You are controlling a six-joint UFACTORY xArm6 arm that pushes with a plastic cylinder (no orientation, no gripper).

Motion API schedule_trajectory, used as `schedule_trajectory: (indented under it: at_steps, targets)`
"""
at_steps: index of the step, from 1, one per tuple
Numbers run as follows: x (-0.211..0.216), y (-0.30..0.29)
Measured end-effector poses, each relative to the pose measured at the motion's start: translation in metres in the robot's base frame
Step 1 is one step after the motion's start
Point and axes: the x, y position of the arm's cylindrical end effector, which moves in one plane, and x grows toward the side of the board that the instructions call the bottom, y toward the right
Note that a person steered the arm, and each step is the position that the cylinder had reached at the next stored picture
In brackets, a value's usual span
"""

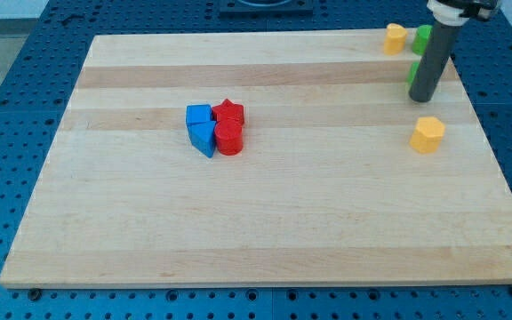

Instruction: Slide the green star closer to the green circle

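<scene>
My tip (423, 99) rests on the board near the view's upper right. A green block (412, 74) sits just to the tip's left, touching the rod or nearly so and mostly hidden by it. A second green block (422, 37) lies above it near the board's top edge, also partly hidden by the rod. I cannot tell which of the two is the star and which the circle.
A yellow block (396, 38) sits left of the upper green block. Another yellow block (428, 134) lies below my tip. Near the board's (265, 231) middle left, a blue cube (199, 115), a blue triangular block (203, 137), a red star (229, 111) and a red cylinder (229, 139) are clustered together.
</scene>
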Motion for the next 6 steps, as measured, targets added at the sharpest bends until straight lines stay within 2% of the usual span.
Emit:
schedule_trajectory:
  at_steps: [2,6]
  targets:
    - [0.006,0.015]
    - [-0.033,0.015]
